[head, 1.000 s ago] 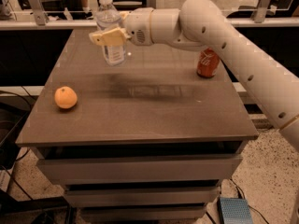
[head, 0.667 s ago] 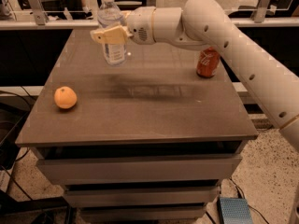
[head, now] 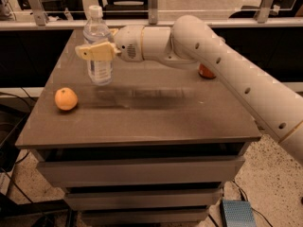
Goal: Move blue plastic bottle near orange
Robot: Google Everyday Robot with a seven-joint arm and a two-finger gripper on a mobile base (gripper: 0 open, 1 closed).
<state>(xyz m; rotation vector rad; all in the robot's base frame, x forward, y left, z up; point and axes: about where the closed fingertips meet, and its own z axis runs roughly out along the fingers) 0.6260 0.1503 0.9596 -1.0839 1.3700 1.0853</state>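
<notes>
**Change since earlier frames:** blue plastic bottle (head: 99, 71) and claw (head: 95, 51) have shifted left and a little toward the counter's front edge, closing part of the gap to the orange (head: 66, 99). The arm (head: 236, 74) has swung with them and now covers most of the red can (head: 206, 73) at the rear right.

**Item 1, claw:** located over the rear-left part of the counter (head: 165, 122). Fingers closed around the bottle's upper body, just below the shoulder. Grip appears firm, with the bottle upright.

**Item 2, blue plastic bottle:** held in the claw, white cap up. The base appears to hang clear of the counter surface, though the gap beneath it is hard to judge. Position: behind and slightly right of the orange, near but not yet beside it.

**Item 3, orange:** resting on the counter near the left edge, untouched and apart from the bottle.

**Task status:**
- Done: bottle grasped, raised and carried part of the way.
- Remaining, by judgement: a short further travel forward and left, lowering the bottle onto the counter just beside the orange, then release.
- Progress is estimated at past the midpoint.
</notes>
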